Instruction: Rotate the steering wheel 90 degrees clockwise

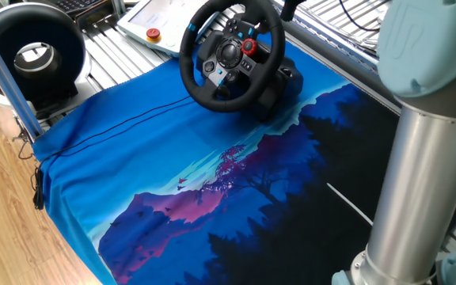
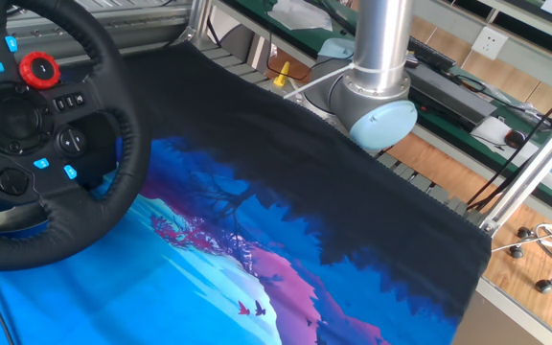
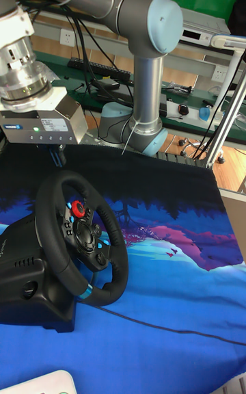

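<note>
**Lining up above the rim before any turn**

Approaching is the step in hand, as I judge it: the gripper [image 3: 57, 156] hangs just above the steering wheel [image 3: 80, 247] near its 12 o'clock edge in the tall fixed view, apart from the rim. Only one dark finger tip shows below the grey gripper body, so I cannot tell how wide the jaws stand.

The steering wheel [image 1: 230, 55] sits on its black base at the far side of the blue printed cloth [image 1: 172, 174], face tilted toward the near edge. Its light-blue stripe [image 3: 85, 292] lies at about 6 o'clock on the rim and the red dial [image 3: 78, 208] at about 11 o'clock on the hub.

To do this well, the fingers should straddle the padded rim squarely, one inside and one outside, before closing. The turn should then follow the rim's arc around the hub rather than a straight push, or the base may slide on the cloth. The stripe gives a handy check: a quarter turn should carry it to 9 o'clock.
</note>
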Motion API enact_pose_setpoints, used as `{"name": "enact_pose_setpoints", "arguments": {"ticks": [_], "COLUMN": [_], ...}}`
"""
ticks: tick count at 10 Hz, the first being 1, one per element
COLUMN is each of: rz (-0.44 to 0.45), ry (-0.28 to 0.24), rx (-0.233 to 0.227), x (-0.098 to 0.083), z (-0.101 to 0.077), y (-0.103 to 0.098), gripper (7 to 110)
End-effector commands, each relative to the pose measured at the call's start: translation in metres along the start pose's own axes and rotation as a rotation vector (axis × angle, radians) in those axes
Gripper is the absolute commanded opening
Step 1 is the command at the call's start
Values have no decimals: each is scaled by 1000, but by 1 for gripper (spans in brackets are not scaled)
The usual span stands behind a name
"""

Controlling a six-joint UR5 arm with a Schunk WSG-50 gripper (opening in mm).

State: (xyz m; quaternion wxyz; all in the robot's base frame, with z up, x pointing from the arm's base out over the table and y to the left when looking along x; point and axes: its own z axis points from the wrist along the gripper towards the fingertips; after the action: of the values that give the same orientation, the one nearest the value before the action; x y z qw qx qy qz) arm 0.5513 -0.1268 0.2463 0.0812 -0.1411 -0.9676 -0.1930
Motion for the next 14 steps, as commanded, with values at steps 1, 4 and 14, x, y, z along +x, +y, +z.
{"name": "enact_pose_setpoints", "arguments": {"ticks": [1, 4, 14], "rz": [-40, -153, -106], "ry": [8, 33, -14], "rx": [-35, -101, -49], "x": [3, 15, -22], "z": [-2, -3, 10], "y": [2, 7, -7], "gripper": [7, 22, 44]}}
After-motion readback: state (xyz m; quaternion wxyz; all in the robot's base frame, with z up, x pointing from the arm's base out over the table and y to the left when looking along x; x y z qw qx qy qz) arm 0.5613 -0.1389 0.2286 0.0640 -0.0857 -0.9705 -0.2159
